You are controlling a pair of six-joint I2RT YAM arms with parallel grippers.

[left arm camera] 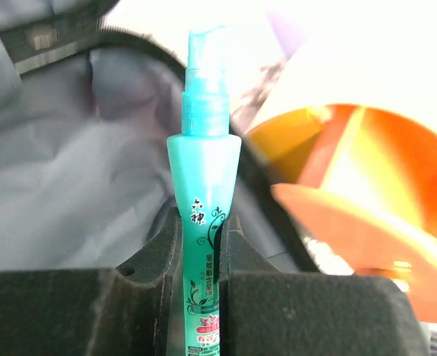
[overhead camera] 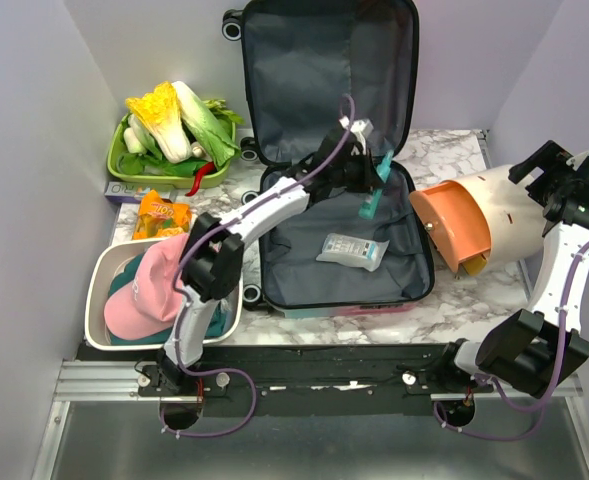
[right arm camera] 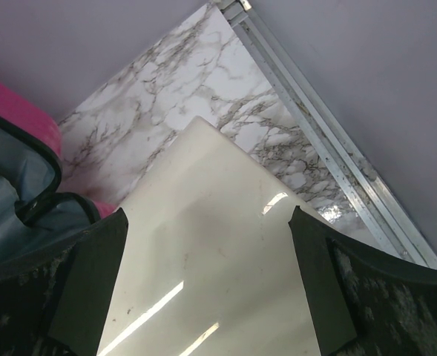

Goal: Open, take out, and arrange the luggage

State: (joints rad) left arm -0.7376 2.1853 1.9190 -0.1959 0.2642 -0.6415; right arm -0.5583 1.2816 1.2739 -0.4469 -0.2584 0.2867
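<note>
One bottle gripped: my left pincer [overhead camera: 364, 178] is clamped on a teal spray bottle [overhead camera: 371, 203] inside the open luggage [overhead camera: 304, 250].
From above, I see the luggage lying in the middle of the desk [overhead camera: 444, 150], its lid [overhead camera: 324, 70] upright toward the far edge. The bottle is near the hinge, a white pouch [overhead camera: 352, 250] lies flat in the lower half, and a cream container [overhead camera: 494, 215] lies on its side just beside the luggage toward the right edge. My left wrist view has both fingers [left arm camera: 159, 252] pressed against the bottle's sides, nozzle up, grey lining [left arm camera: 70, 185] behind. My right wrist view shows the right pincer [right arm camera: 207, 267] spread wide with the container's cream wall between its fingers [right arm camera: 92, 274]; I cannot tell whether they touch it.
</note>
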